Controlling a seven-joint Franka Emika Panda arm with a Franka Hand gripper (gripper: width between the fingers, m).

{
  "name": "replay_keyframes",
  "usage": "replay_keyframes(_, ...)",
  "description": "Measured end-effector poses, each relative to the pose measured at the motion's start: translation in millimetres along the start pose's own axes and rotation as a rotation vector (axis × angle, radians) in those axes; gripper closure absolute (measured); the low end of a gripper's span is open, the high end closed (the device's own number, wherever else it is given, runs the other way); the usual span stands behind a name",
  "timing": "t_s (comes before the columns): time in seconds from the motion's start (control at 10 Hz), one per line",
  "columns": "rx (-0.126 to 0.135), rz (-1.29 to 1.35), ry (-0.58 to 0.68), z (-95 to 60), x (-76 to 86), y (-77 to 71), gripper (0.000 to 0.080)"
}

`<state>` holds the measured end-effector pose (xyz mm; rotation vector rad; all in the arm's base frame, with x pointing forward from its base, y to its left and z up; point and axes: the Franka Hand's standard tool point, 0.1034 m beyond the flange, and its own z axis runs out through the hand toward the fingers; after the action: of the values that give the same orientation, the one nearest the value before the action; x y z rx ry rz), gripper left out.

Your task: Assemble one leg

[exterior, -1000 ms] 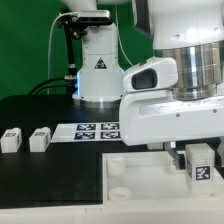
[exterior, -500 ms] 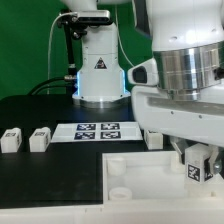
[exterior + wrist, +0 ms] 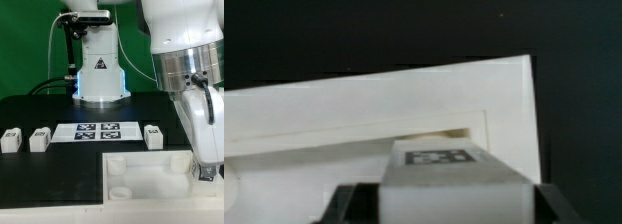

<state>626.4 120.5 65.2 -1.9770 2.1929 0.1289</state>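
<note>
On the black table (image 3: pixel 40 170), three small white legs (image 3: pixel 11 139) (image 3: pixel 39 138) (image 3: pixel 153 136) are seen flanking the marker board (image 3: pixel 98 131), with the large white panel (image 3: pixel 150 178) laid nearest the camera.

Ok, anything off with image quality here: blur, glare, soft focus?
Exterior view: the arm's wrist and the tool show no motion blur, and the spare legs and the marker board stay sharp. Wrist view: the held leg sits close and slightly soft, and the white panel is bright but not blown out.
</note>
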Motion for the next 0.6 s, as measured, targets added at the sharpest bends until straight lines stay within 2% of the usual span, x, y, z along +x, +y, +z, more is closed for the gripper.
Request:
replay_keyframes(0.1,-0.001,-0.125,0.004,0.6,1.9,0.0,0.0239)
replay_keyframes(0.2,-0.003,-0.285,0.003,1.7,5.0,0.0,0.0239)
replay_keyframes(0.3,-0.002,-0.351,0.002,1.2,8.4,-0.9,0.0166)
replay_keyframes(0.5,-0.012,-0.723,0.018,0.2,12.0,-2.0,0.0153)
replay_keyframes(0.6,-0.012,-0.785,0.018,0.1,12.1,-2.2,0.0151)
